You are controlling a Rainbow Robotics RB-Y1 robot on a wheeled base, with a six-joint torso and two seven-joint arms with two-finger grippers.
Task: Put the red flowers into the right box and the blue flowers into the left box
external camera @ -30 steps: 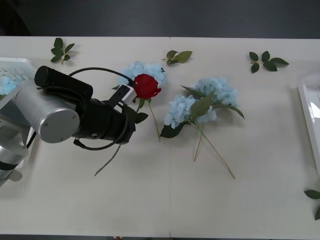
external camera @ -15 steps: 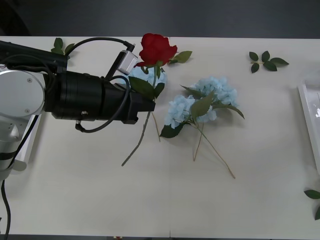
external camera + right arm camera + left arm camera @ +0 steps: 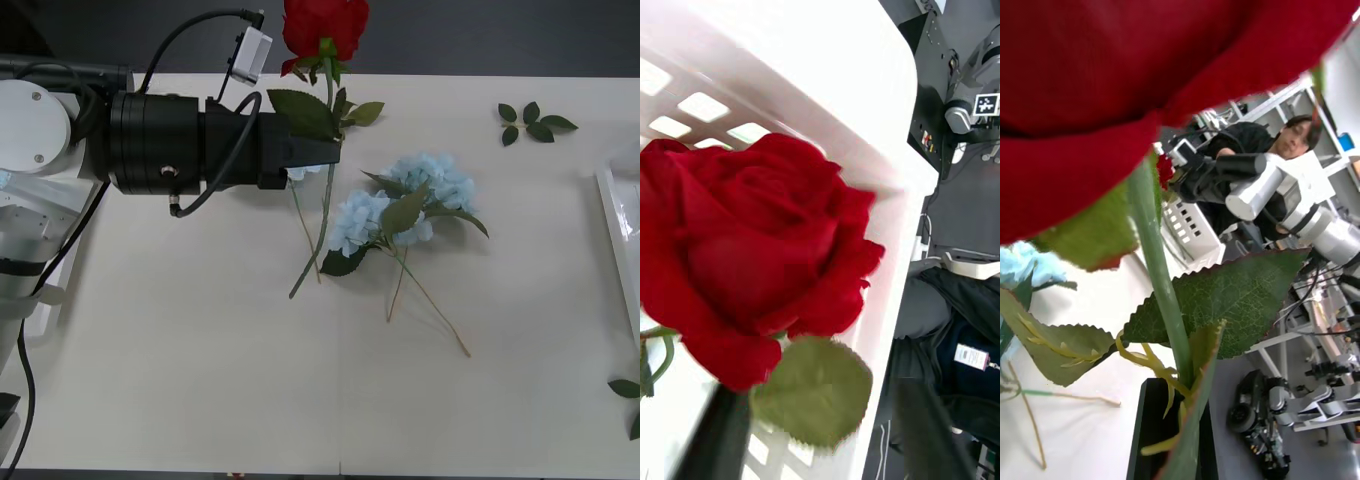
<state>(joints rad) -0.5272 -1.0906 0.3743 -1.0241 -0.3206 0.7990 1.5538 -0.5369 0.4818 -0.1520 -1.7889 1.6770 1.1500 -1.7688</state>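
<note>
One red rose [image 3: 322, 25] hangs in the left gripper [image 3: 325, 152], whose fingers are clamped on the stem just below the leaves. In the front view the head sits at top centre. The stem runs nearly straight down the frame, with its free end dangling over the table [image 3: 200, 380] just left of the blue flowers [image 3: 400, 205]. The right box [image 3: 612, 215] shows only as a white rim at the far right edge, well apart from the gripper. The blue clusters lie between the two. The rose therefore has to cross half the frame rightward, likely staying high enough for the stem to clear them. The right arm [image 3: 1255, 191] is the nearer one to that box.
</note>
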